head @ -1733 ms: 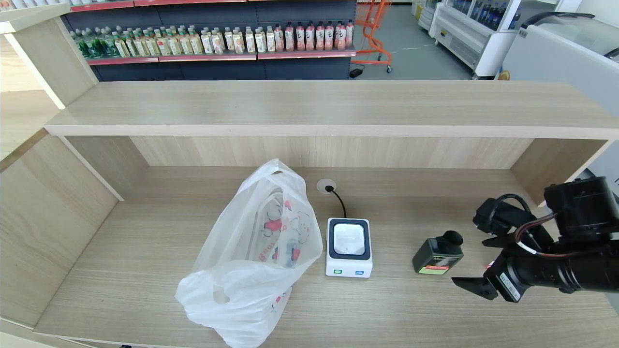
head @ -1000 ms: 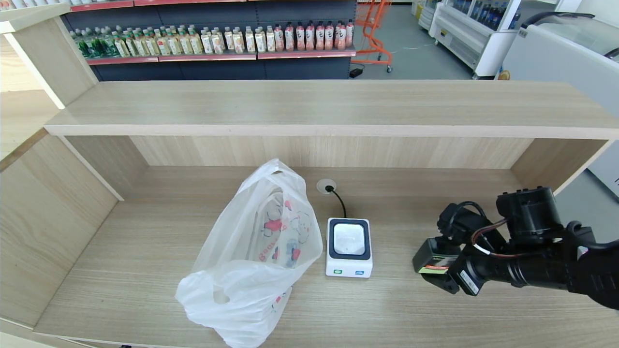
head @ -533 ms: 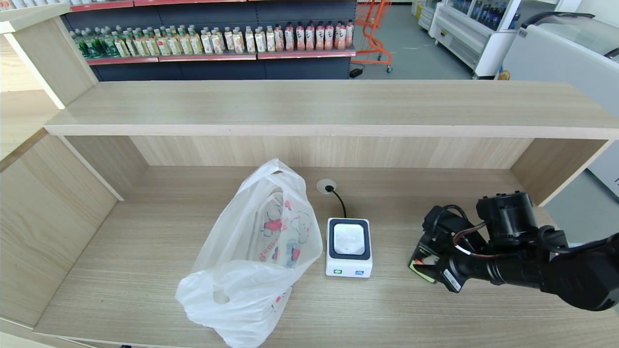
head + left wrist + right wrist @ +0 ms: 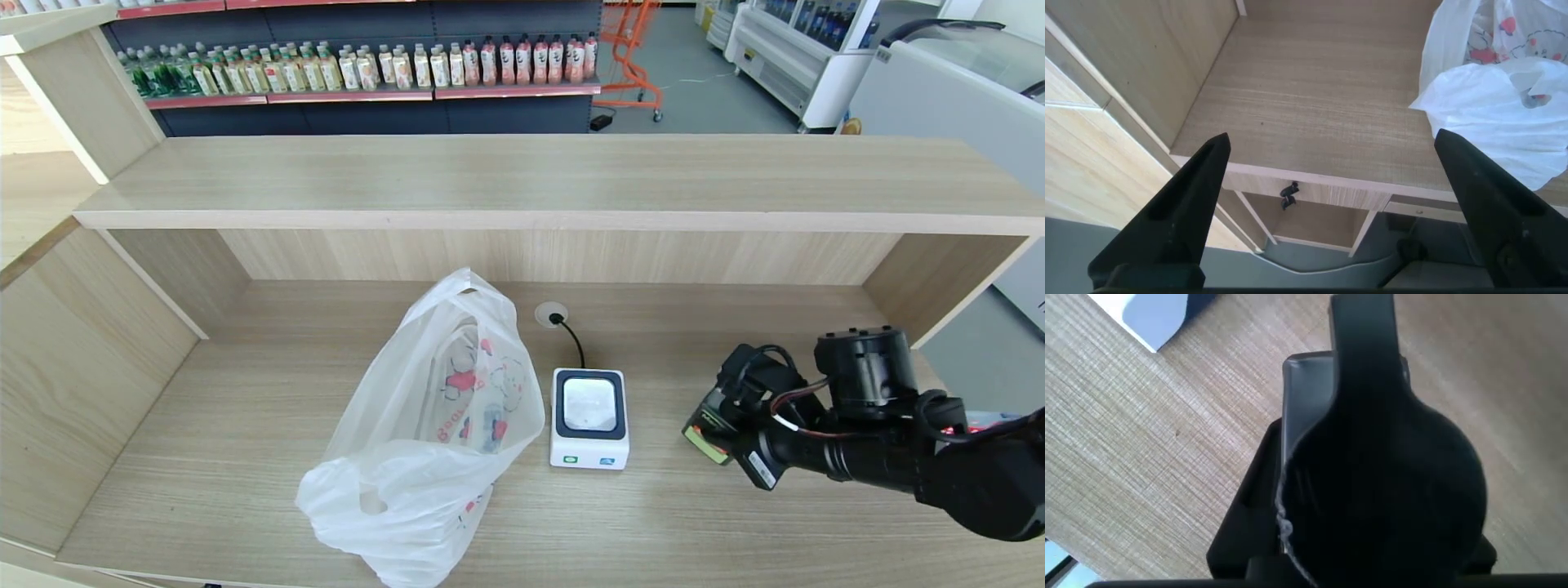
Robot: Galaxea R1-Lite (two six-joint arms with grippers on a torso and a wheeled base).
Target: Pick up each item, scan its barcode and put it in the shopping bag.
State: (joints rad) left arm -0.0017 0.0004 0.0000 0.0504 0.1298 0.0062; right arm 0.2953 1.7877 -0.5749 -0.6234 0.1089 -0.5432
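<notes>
Right pincer (image 4: pixel 722 420) is closed around the small dark bottle (image 4: pixel 702 435) with a green-red label, to the right of the white box scanner (image 4: pixel 589 416) on the pale wooden worktop (image 4: pixel 245 425). Left pincer (image 4: pixel 1331 139) is wide, at the worktop's front edge, near the white plastic shopping bag (image 4: pixel 424 433).

A pale wooden worktop (image 4: pixel 735 523) is walled by a raised ledge (image 4: pixel 555 175) at 12 o'clock. Beyond, bottle shelves (image 4: pixel 367 69) stand at 11 o'clock, freezers (image 4: pixel 784 65) at 1 o'clock.
</notes>
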